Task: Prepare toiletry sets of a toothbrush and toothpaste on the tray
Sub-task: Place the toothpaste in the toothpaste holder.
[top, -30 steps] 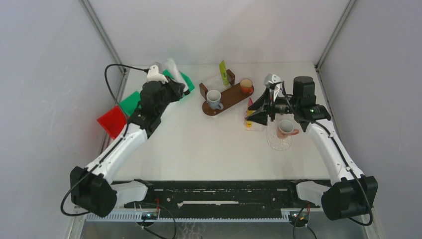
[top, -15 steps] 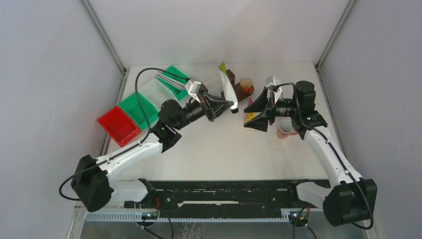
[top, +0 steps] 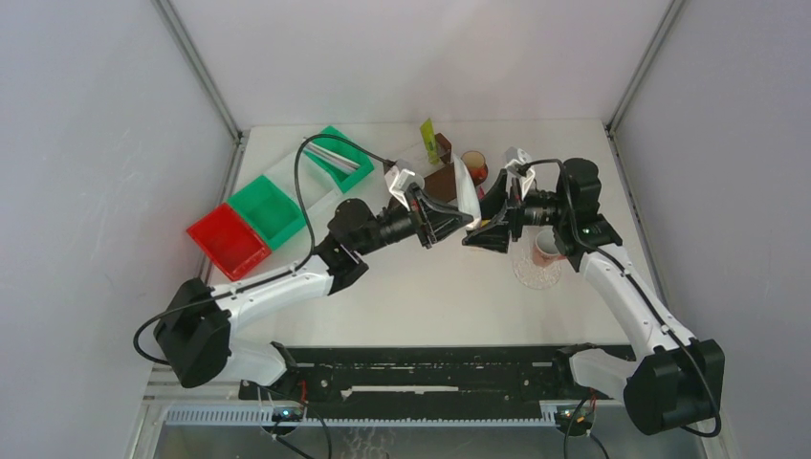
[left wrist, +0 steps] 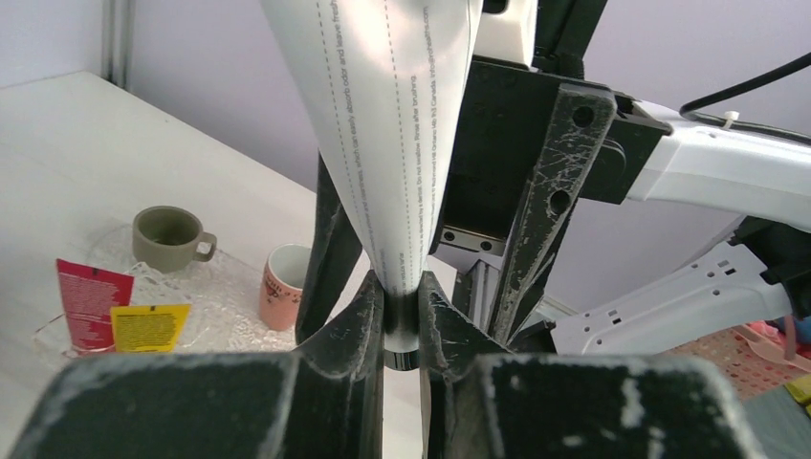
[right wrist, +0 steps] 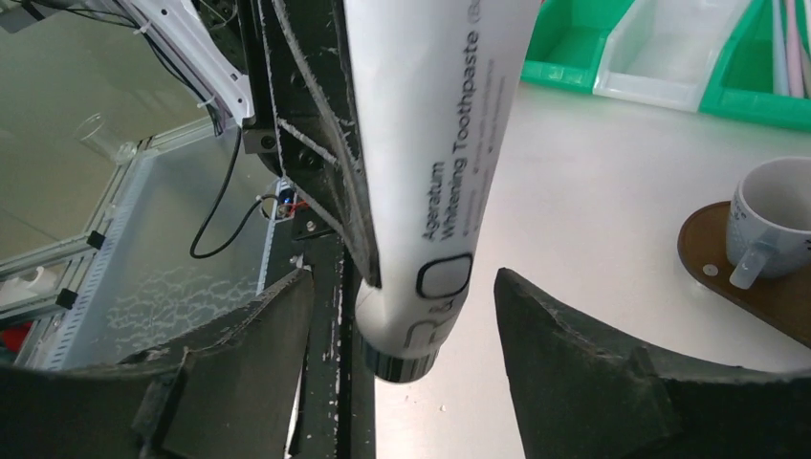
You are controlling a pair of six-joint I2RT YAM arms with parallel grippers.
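My left gripper is shut on the neck of a white toothpaste tube, just above its cap, and holds it in the air over the table's middle. In the left wrist view the fingers pinch the tube. My right gripper faces it, open, with one finger on each side of the tube's cap end and not touching it. The brown tray carries an orange cup and a white mug. Toothbrushes lie in the far green bin.
A green-yellow tube stands behind the tray. A pink mug, a grey cup, a red tube and a yellow tube rest on a clear glass plate. Red, green and white bins line the left edge.
My left arm swung from the bins to the table's middle, carrying the white tube. My right gripper opened and moved left until its fingers flank the tube's cap end.
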